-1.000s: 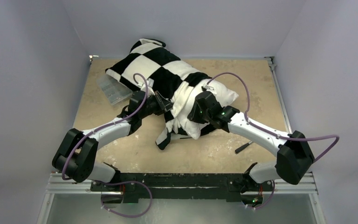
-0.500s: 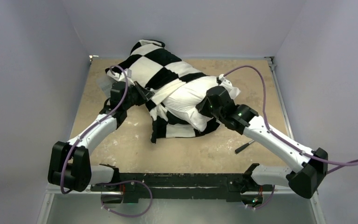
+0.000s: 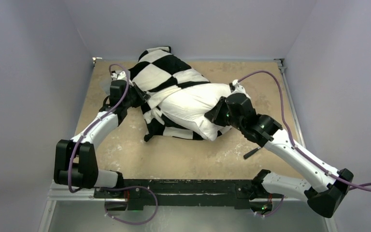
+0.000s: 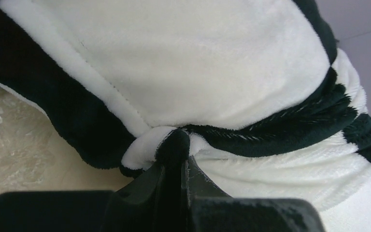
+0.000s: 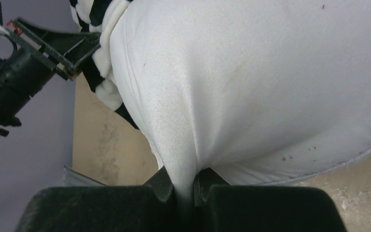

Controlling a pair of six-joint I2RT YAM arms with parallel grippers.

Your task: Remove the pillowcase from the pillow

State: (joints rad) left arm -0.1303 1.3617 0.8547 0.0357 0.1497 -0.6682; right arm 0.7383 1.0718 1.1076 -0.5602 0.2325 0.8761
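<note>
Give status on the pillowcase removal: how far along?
Roughly halfway. Done: the right end of the pillow lies bare, the pillowcase bunched back around its middle. In hand: left gripper shut on a pinch of the pillowcase edge, right gripper shut on the pillow's fabric. Left: the far end sits inside the case.
</note>
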